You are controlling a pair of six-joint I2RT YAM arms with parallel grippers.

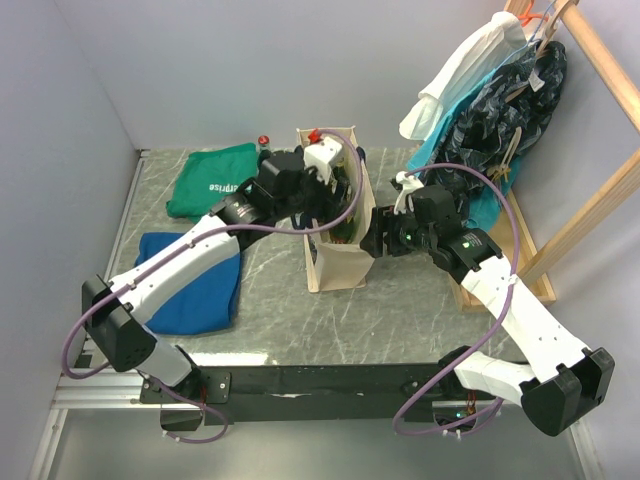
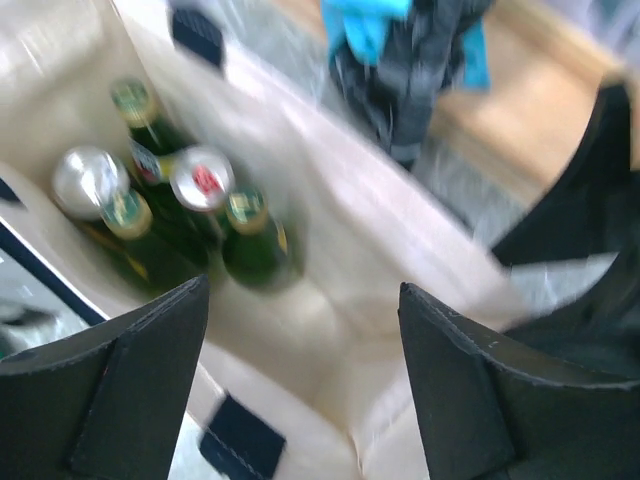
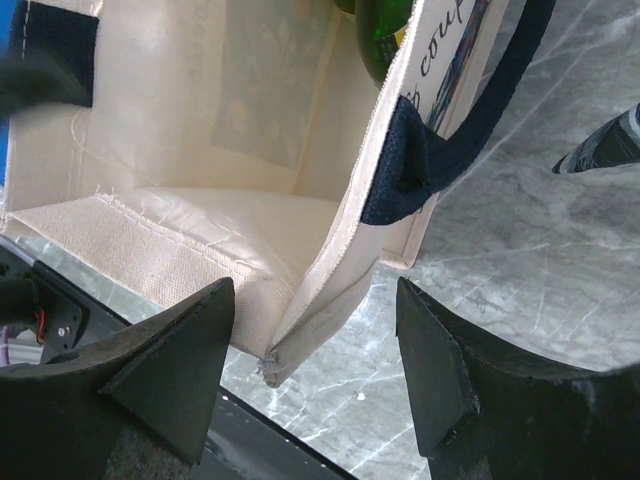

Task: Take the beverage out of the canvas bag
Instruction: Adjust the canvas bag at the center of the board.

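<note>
The left gripper [image 2: 302, 300], jaws spread and empty over the tall cream canvas bag [image 1: 335, 268], needed to centre on one green glass bottle [image 2: 255, 245] standing inside, while the right gripper [image 3: 315, 290], also unclenched, straddled the bag's wall

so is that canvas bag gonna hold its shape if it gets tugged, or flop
Probably floppy: the canvas bag shows a creased, bowed wall near its base. The green bottles crowd one corner, so it is likely bottom-heavy yet might tip that way.
</note>
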